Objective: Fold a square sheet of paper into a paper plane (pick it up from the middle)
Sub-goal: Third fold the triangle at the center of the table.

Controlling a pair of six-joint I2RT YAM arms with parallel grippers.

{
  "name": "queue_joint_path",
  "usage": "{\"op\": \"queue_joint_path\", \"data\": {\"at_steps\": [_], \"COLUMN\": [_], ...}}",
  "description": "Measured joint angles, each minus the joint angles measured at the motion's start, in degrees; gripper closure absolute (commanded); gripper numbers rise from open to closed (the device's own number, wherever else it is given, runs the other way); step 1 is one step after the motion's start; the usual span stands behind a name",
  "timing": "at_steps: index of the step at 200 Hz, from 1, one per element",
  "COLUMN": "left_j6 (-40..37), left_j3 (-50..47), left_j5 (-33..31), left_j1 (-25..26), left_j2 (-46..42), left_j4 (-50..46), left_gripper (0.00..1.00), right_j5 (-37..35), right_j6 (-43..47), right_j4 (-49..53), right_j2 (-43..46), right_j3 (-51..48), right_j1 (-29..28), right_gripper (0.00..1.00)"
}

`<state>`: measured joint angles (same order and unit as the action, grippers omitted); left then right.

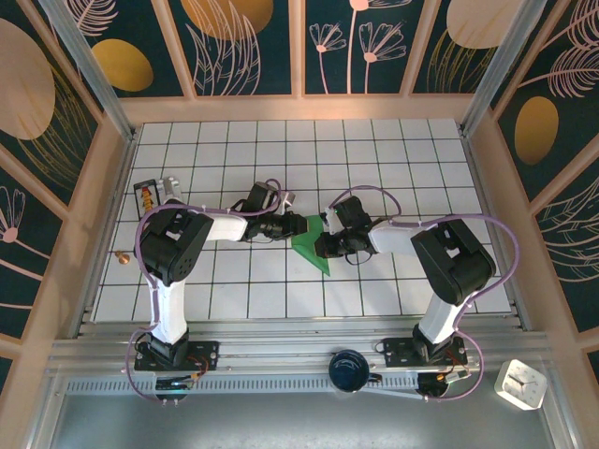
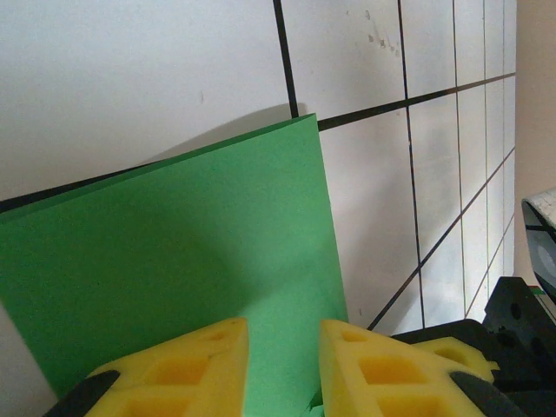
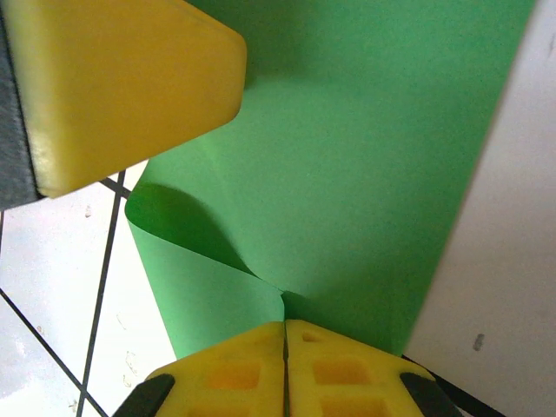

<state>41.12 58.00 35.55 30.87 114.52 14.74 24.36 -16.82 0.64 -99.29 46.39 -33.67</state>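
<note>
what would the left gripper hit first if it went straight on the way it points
Most likely the square sheet of paper, directly ahead of the open left gripper; depth is hard to judge.

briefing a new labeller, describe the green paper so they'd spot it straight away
On the white tiled table, look at the centre. The square sheet of paper is there between the left gripper and the right gripper, which pinches it. Nothing else there is bright green, and one corner points toward the near edge.
</note>
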Motion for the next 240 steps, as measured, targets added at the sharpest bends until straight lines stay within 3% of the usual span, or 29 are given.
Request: {"op": "queue_joint_path", "data": {"at_steps": [240], "left_j6": [-0.02], "left_j3": [0.04], "left_j5": [0.2], "left_j1": [0.0], "left_j2": [0.09], "left_j4": [0.0], "left_gripper": [0.72], "right_j5": [1.01], "right_j6": [0.0], "right_j4": [0.31], "right_j2": [0.0], "right_j3": [0.5], "right_j1": [0.22], "right_gripper": [0.92]}}
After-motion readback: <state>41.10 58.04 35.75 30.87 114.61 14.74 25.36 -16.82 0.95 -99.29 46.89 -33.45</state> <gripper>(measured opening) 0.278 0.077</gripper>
